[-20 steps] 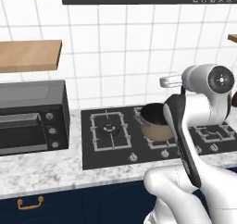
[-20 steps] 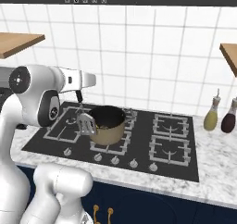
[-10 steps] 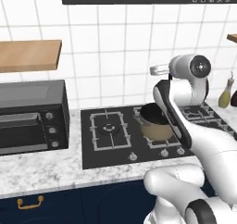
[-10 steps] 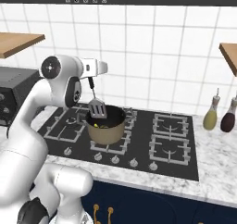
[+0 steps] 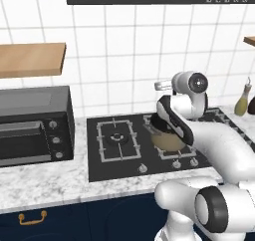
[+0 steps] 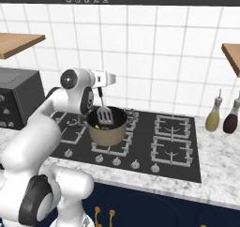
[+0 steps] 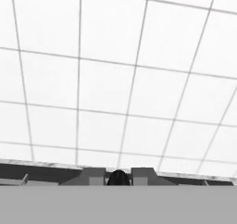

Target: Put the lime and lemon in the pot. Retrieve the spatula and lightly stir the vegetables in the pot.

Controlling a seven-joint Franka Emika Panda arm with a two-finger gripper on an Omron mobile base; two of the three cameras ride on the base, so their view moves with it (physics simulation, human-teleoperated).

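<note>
We see the pot (image 6: pixel 107 130) standing on the middle of the black hob (image 6: pixel 178 148), which is set into the marbled surface (image 6: pixel 218 174). In the right base view a speck of yellow, the lemon (image 6: pixel 96 125), shows against the pot's dark inside; we cannot make out the lime. The spatula (image 6: pixel 104 113) hangs head down, its slotted grey blade just inside the pot's rim and its thin black handle rising straight up to the gripper (image 6: pixel 100 89), which points sideways toward the tiled wall (image 6: pixel 154 57). The fingers (image 7: pixel 92 176) are clenched on the spatula handle, whose dark round end shows between them in the hand view. In the left base view the arm covers much of the pot (image 5: pixel 167 140). Two bottles (image 6: pixel 213 118) stand at the hob's far right; a dark oven (image 5: pixel 32 123) sits to its left.
</note>
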